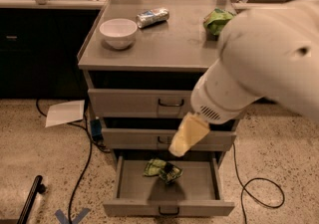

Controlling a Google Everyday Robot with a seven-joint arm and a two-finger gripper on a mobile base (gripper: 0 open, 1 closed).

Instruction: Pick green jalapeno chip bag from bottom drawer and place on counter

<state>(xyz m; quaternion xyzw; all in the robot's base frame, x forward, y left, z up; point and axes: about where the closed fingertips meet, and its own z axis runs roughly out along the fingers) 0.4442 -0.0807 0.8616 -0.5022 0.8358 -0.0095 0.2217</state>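
The green jalapeno chip bag [155, 168] lies crumpled on the floor of the open bottom drawer [194, 188], left of its middle. My white arm reaches in from the upper right and fills that side of the camera view. Its pale yellow fingers point down at the drawer. My gripper [170, 166] is still well above the bag's right end. The grey counter [169, 44] tops the cabinet, and the arm hides its right edge.
On the counter stand a white bowl [118, 33], a silver-blue can [152, 17] and a lime-green bag [217, 21]. Two upper drawers are ajar. A paper sheet [65, 112], cables [254, 188] and a black bar [30, 200] lie on the floor.
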